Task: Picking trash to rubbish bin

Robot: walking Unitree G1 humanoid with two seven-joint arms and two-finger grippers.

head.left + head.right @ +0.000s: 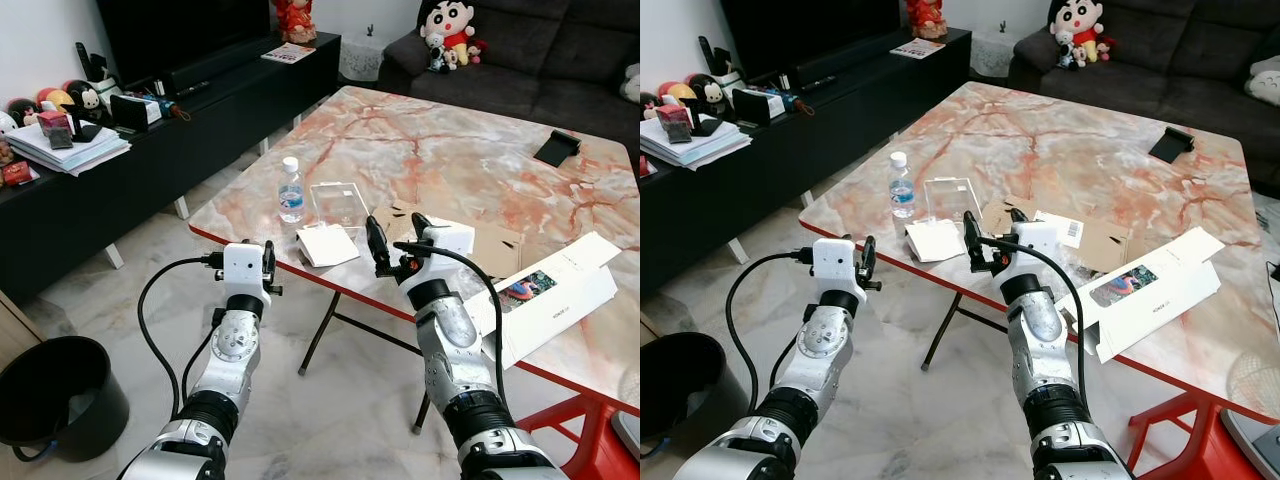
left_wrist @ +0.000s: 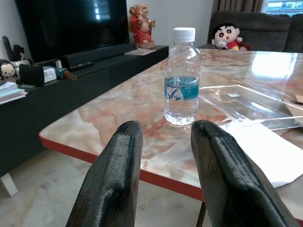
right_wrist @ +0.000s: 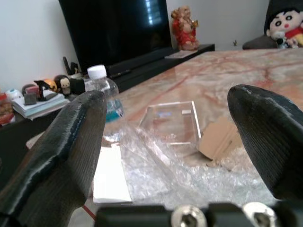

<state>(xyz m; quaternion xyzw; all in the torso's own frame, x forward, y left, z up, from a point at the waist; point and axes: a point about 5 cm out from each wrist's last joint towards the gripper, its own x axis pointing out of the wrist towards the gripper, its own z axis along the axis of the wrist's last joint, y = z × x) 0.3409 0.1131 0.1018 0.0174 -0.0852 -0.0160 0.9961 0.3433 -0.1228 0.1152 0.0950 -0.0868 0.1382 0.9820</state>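
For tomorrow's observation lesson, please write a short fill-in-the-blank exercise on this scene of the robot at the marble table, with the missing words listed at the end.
1. The water bottle stands upright on the marble table and has a ____ cap.
2. The black rubbish bin stands on the floor on the robot's ____ side.
3. The left gripper points at the bottle with its fingers ____.
4. The right gripper is open above crinkled clear ____ wrap.

Missing words: white; left; open; plastic

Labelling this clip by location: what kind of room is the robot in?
Most likely a home living room: a dark sofa with plush toys, a television on a low black cabinet, and a marble-topped table.
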